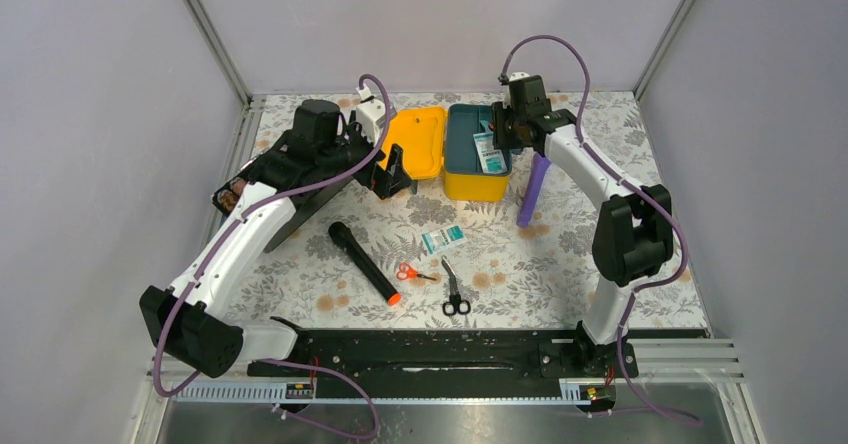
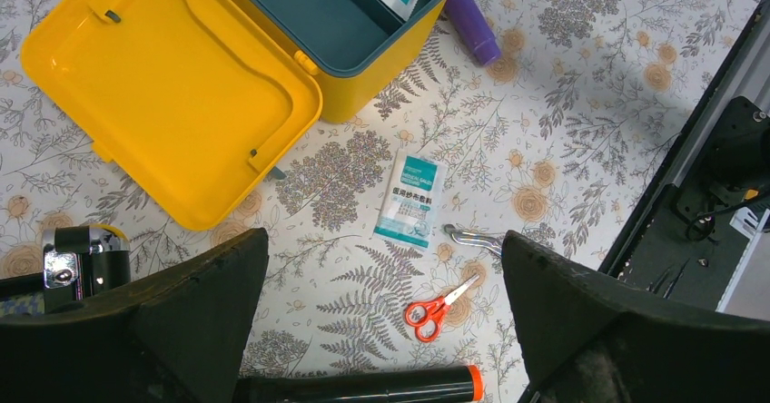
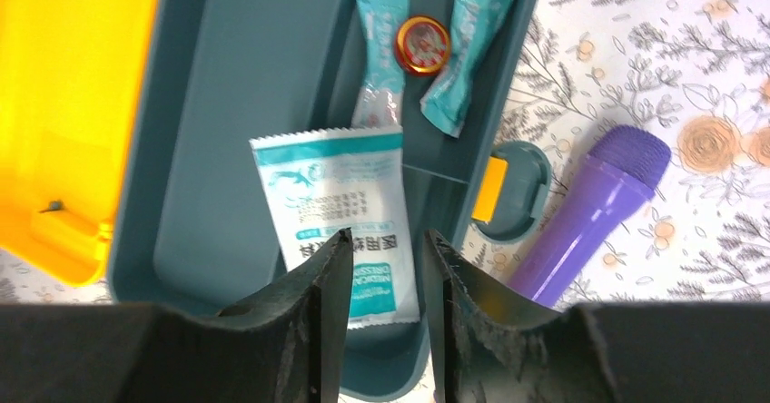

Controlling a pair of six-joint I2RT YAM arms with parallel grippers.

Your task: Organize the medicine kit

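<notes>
The yellow medicine kit [image 1: 470, 186] stands open at the back centre, its lid [image 1: 420, 142] lying flat to the left. Its teal insert tray [image 3: 227, 103] holds a white-and-teal dressing packet [image 3: 331, 208], two teal sachets [image 3: 380, 49] and a small red-and-gold tin [image 3: 424, 44]. My right gripper [image 1: 503, 134] hovers over the tray, its jaws [image 3: 386, 244] a little apart and empty just above the packet. My left gripper [image 1: 392, 179] is wide open and empty [image 2: 386, 276] above the table near the lid [image 2: 172, 85]. A second dressing packet [image 2: 409, 199] lies on the table.
A purple microphone [image 1: 533, 189] lies right of the kit. A black microphone with an orange end [image 1: 365, 262], small red scissors [image 1: 412, 273] and black-handled shears [image 1: 453, 292] lie in front. A black tray [image 1: 232, 196] sits under my left arm at the left.
</notes>
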